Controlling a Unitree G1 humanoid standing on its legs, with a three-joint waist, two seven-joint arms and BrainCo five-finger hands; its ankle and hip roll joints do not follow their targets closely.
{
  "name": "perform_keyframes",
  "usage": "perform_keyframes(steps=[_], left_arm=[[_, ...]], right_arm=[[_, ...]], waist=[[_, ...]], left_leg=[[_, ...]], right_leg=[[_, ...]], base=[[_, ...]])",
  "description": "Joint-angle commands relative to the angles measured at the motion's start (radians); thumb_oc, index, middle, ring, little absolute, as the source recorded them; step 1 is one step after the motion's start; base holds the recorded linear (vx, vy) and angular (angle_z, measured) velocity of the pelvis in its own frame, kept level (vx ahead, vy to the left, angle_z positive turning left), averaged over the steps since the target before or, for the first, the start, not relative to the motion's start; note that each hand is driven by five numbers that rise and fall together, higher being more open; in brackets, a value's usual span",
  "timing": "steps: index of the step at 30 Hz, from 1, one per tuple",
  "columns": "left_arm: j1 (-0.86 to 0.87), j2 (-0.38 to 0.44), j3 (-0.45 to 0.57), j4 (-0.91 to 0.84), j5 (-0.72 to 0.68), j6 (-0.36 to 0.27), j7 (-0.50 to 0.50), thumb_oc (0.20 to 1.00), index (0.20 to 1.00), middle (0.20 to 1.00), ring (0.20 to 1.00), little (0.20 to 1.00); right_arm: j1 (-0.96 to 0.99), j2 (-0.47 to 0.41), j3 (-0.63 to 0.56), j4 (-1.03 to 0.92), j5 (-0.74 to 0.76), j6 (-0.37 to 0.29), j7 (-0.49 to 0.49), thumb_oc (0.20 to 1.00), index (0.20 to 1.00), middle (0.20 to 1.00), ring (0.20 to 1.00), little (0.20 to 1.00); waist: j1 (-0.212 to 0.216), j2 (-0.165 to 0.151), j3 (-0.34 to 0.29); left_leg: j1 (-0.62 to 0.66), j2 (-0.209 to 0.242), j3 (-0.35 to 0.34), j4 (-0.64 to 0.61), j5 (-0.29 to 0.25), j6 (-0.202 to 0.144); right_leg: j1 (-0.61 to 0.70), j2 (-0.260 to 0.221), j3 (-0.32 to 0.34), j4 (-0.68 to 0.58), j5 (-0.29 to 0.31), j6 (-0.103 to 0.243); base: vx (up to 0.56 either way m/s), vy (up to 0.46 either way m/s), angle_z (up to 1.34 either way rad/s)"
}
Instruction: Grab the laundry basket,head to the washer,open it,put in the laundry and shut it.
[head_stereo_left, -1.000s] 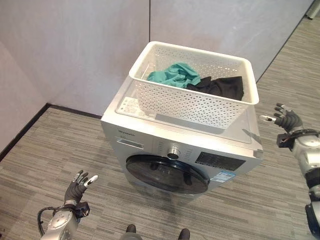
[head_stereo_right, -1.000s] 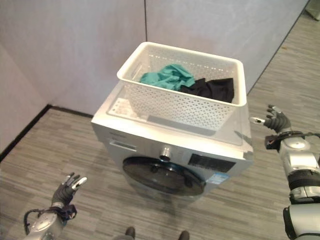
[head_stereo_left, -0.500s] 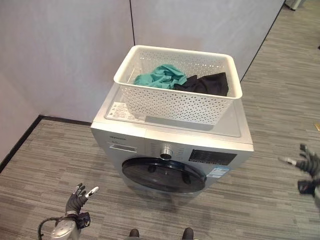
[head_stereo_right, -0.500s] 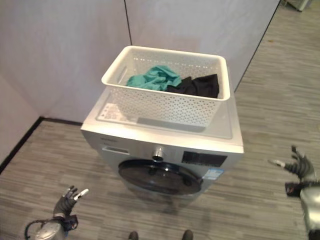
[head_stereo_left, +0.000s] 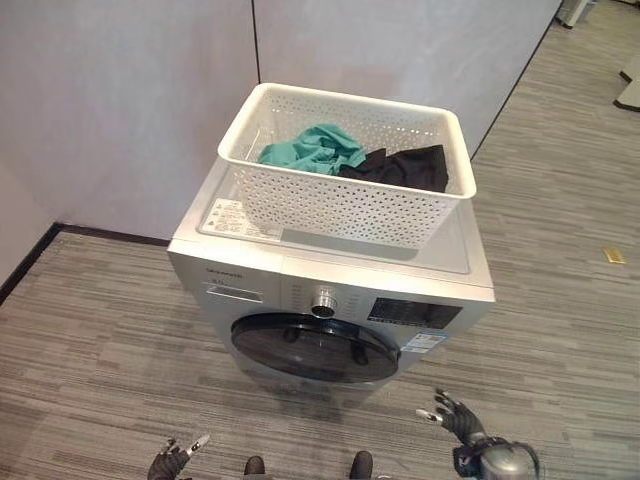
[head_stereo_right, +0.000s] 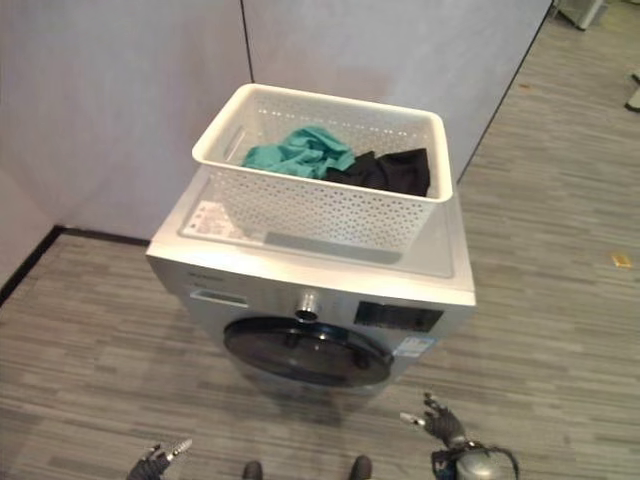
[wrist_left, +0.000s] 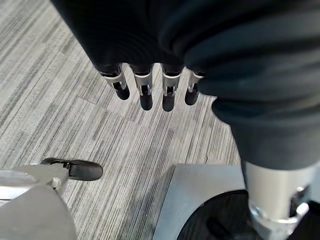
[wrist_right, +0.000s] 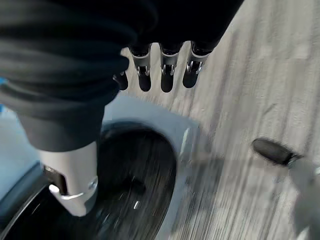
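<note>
Your laundry basket (head_stereo_left: 345, 178) sits atop the washer (head_stereo_left: 330, 290), door (head_stereo_left: 315, 348) closed. Left hand (head_stereo_left: 170, 462) at 7 o'clock, right hand (head_stereo_left: 455, 418) at 5; both spread, empty.

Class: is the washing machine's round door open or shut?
Shut: the dark round glass door lies flush in the silver front-loading washing machine.

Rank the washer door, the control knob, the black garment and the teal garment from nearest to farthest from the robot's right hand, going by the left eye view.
From the right hand, low at the washer's front right:
1. Washer door, round dark glass on the front.
2. Control knob, just above the door.
3. Black garment, right side of the white basket.
4. Teal garment, left side of the basket.
</note>
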Motion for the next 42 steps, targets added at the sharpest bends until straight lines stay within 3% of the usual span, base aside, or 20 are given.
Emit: perform_keyframes(steps=[1, 4, 8, 11, 13, 18, 20, 23, 24, 26, 27, 28, 29, 30, 31, 32, 34, 38, 39, 42], left_arm=[[-0.098, 0.024, -0.047, 0.054, 0.043, -0.045, 0.025, 1.000, 1.000, 1.000, 1.000, 1.000], [-0.120, 0.021, -0.079, 0.040, 0.056, -0.052, 0.026, 1.000, 1.000, 1.000, 1.000, 1.000], [-0.151, 0.026, -0.089, 0.013, 0.025, -0.068, 0.044, 1.000, 1.000, 1.000, 1.000, 1.000], [-0.189, 0.015, -0.082, 0.001, 0.003, -0.080, 0.055, 1.000, 1.000, 1.000, 1.000, 1.000], [-0.190, -0.007, -0.101, -0.007, 0.016, -0.078, 0.040, 1.000, 1.000, 1.000, 1.000, 1.000], [-0.173, -0.030, -0.133, -0.020, 0.060, -0.061, 0.011, 1.000, 1.000, 1.000, 1.000, 1.000], [-0.173, -0.031, -0.133, -0.020, 0.060, -0.060, 0.011, 1.000, 1.000, 1.000, 1.000, 1.000], [-0.178, -0.038, -0.179, -0.042, 0.123, -0.047, -0.011, 1.000, 1.000, 1.000, 1.000, 1.000], [-0.182, -0.036, -0.202, -0.055, 0.141, -0.049, -0.017, 1.000, 1.000, 1.000, 1.000, 1.000], [-0.179, -0.033, -0.210, -0.062, 0.149, -0.053, -0.020, 1.000, 1.000, 1.000, 1.000, 1.000], [-0.180, -0.021, -0.225, -0.070, 0.168, -0.057, -0.033, 1.000, 1.000, 1.000, 1.000, 1.000], [-0.181, -0.021, -0.223, -0.070, 0.168, -0.057, -0.033, 1.000, 1.000, 1.000, 1.000, 1.000], [-0.181, -0.005, -0.230, -0.073, 0.187, -0.059, -0.041, 1.000, 1.000, 1.000, 1.000, 1.000], [-0.185, -0.002, -0.227, -0.076, 0.188, -0.065, -0.040, 1.000, 1.000, 1.000, 1.000, 1.000], [-0.185, -0.002, -0.227, -0.076, 0.188, -0.065, -0.040, 1.000, 1.000, 1.000, 1.000, 1.000], [-0.181, 0.006, -0.220, -0.094, 0.176, -0.068, -0.040, 1.000, 1.000, 1.000, 1.000, 1.000], [-0.170, 0.015, -0.215, -0.096, 0.174, -0.068, -0.042, 1.000, 1.000, 1.000, 1.000, 1.000], [-0.146, 0.011, -0.206, -0.088, 0.172, -0.068, -0.045, 1.000, 1.000, 1.000, 1.000, 1.000], [-0.133, 0.009, -0.196, -0.090, 0.159, -0.070, -0.046, 1.000, 1.000, 1.000, 1.000, 1.000], [-0.126, 0.004, -0.187, -0.086, 0.136, -0.070, -0.052, 1.000, 1.000, 1.000, 1.000, 1.000]], right_arm=[[-0.077, -0.053, 0.031, -0.102, -0.034, -0.053, 0.014, 1.000, 1.000, 1.000, 1.000, 1.000], [-0.130, -0.123, 0.071, -0.221, -0.080, -0.050, 0.012, 1.000, 1.000, 1.000, 1.000, 1.000], [-0.160, -0.150, 0.078, -0.272, -0.080, -0.054, -0.006, 1.000, 1.000, 1.000, 1.000, 1.000], [-0.129, -0.176, 0.056, -0.331, -0.098, -0.051, -0.015, 1.000, 1.000, 1.000, 1.000, 1.000], [-0.061, -0.177, 0.019, -0.366, -0.095, -0.051, -0.017, 1.000, 1.000, 1.000, 1.000, 1.000], [-0.013, -0.165, -0.029, -0.377, -0.104, -0.040, -0.017, 1.000, 1.000, 1.000, 1.000, 1.000], [-0.013, -0.166, -0.029, -0.377, -0.104, -0.040, -0.017, 1.000, 1.000, 1.000, 1.000, 1.000], [-0.046, -0.188, -0.041, -0.371, -0.186, -0.032, -0.038, 1.000, 1.000, 1.000, 1.000, 1.000], [-0.098, -0.206, -0.038, -0.355, -0.228, -0.037, -0.053, 1.000, 1.000, 1.000, 1.000, 1.000], [-0.117, -0.214, -0.034, -0.345, -0.246, -0.036, -0.059, 1.000, 1.000, 1.000, 1.000, 1.000], [-0.186, -0.243, -0.013, -0.305, -0.301, -0.028, -0.063, 1.000, 1.000, 1.000, 1.000, 1.000], [-0.189, -0.242, -0.012, -0.303, -0.302, -0.029, -0.064, 1.000, 1.000, 1.000, 1.000, 1.000], [-0.223, -0.276, -0.005, -0.282, -0.372, -0.015, -0.059, 1.000, 1.000, 1.000, 1.000, 1.000], [-0.225, -0.294, -0.012, -0.278, -0.393, -0.013, -0.056, 1.000, 1.000, 1.000, 1.000, 1.000], [-0.225, -0.294, -0.012, -0.278, -0.394, -0.013, -0.056, 1.000, 1.000, 1.000, 1.000, 1.000], [-0.234, -0.309, -0.017, -0.270, -0.414, -0.011, -0.055, 1.000, 1.000, 1.000, 1.000, 1.000], [-0.242, -0.327, -0.016, -0.275, -0.454, -0.011, -0.048, 1.000, 1.000, 1.000, 1.000, 1.000], [-0.221, -0.318, -0.028, -0.293, -0.468, -0.017, -0.033, 1.000, 1.000, 1.000, 1.000, 1.000], [-0.220, -0.300, -0.018, -0.300, -0.444, -0.026, -0.033, 1.000, 1.000, 1.000, 1.000, 1.000], [-0.181, -0.289, -0.017, -0.338, -0.402, -0.040, -0.018, 1.000, 1.000, 1.000, 1.000, 1.000]], waist=[[0.028, -0.012, 0.038], [0.037, -0.005, 0.064], [0.044, -0.010, 0.096], [0.011, -0.037, 0.111], [-0.027, -0.030, 0.101], [-0.070, 0.007, 0.082], [-0.072, 0.009, 0.083], [-0.093, 0.039, 0.073], [-0.086, 0.045, 0.080], [-0.084, 0.046, 0.083], [-0.083, 0.051, 0.103], [-0.083, 0.050, 0.104], [-0.103, 0.058, 0.116], [-0.114, 0.049, 0.123], [-0.112, 0.047, 0.122], [-0.104, 0.046, 0.126], [-0.084, 0.046, 0.130], [-0.041, 0.014, 0.111], [-0.027, -0.004, 0.102], [-0.030, -0.015, 0.093]], left_leg=[[-0.053, 0.053, -0.040, 0.045, -0.009, -0.005], [-0.074, 0.096, -0.044, 0.032, 0.051, -0.033], [-0.141, 0.112, -0.073, 0.030, 0.126, -0.054], [-0.159, 0.097, 0.030, 0.163, 0.018, -0.016], [-0.120, 0.102, 0.108, 0.356, -0.079, -0.001], [-0.063, 0.061, 0.102, 0.572, -0.127, -0.006], [-0.064, 0.062, 0.099, 0.574, -0.128, -0.006], [0.034, 0.014, 0.146, 0.368, -0.209, 0.022], [0.053, -0.032, 0.136, 0.268, -0.264, 0.048], [0.066, -0.054, 0.136, 0.230, -0.292, 0.065], [0.059, -0.076, 0.120, 0.216, -0.304, 0.086], [0.057, -0.077, 0.121, 0.216, -0.305, 0.088], [0.041, -0.088, 0.085, 0.210, -0.304, 0.105], [0.027, -0.106, 0.076, 0.200, -0.278, 0.112], [0.026, -0.107, 0.079, 0.199, -0.277, 0.113], [0.005, -0.109, 0.069, 0.206, -0.264, 0.117], [-0.034, -0.099, 0.048, 0.227, -0.248, 0.118], [-0.062, -0.077, 0.035, 0.226, -0.224, 0.089], [-0.071, -0.054, 0.043, 0.220, -0.209, 0.073], [-0.075, -0.007, 0.024, 0.189, -0.172, 0.038]], right_leg=[[0.052, -0.015, 0.030, 0.010, -0.138, 0.012], [0.045, 0.029, 0.014, 0.010, -0.167, -0.011], [0.013, 0.038, -0.004, 0.010, -0.172, -0.015], [-0.039, 0.010, -0.047, 0.010, -0.151, -0.021], [-0.054, 0.003, -0.084, 0.010, -0.156, -0.030], [-0.076, 0.002, -0.161, 0.010, -0.137, -0.043], [-0.075, 0.004, -0.163, 0.010, -0.138, -0.043], [-0.102, -0.035, -0.202, 0.012, -0.078, -0.005], [-0.133, -0.062, -0.207, 0.018, -0.036, 0.020], [-0.144, -0.075, -0.206, 0.024, -0.027, 0.030], [-0.185, -0.107, -0.166, 0.054, 0.001, 0.066], [-0.187, -0.108, -0.165, 0.056, 0.001, 0.067], [-0.220, -0.121, -0.002, 0.108, -0.005, 0.083], [-0.247, -0.131, 0.108, 0.139, 0.008, 0.088], [-0.251, -0.132, 0.111, 0.142, 0.007, 0.089], [-0.241, -0.141, 0.161, 0.167, -0.011, 0.084], [-0.194, -0.171, 0.162, 0.203, -0.037, 0.058], [-0.124, -0.197, 0.096, 0.161, -0.046, 0.068], [-0.101, -0.189, 0.056, 0.120, -0.043, 0.075], [-0.076, -0.145, 0.057, 0.058, -0.057, 0.068]], base=[[-0.18, -0.262, -0.03], [-0.16, -0.224, 0.10], [-0.19, -0.122, 0.04], [-0.25, -0.111, 0.59], [-0.17, -0.057, 0.58], [-0.11, 0.042, 0.58], [-0.08, 0.084, 0.58], [-0.19, 0.283, 0.56], [-0.18, 0.278, 0.58], [-0.18, 0.208, 0.26], [-0.19, 0.178, 0.09], [-0.26, 0.167, 0.03], [-0.22, 0.052, -0.08], [-0.22, 0.049, 0.05], [-0.18, -0.024, 0.25], [-0.13, -0.074, 0.49], [-0.15, -0.154, 0.44], [-0.06, -0.261, 0.32], [-0.01, -0.310, -0.02], [0.01, -0.282, -0.02]])
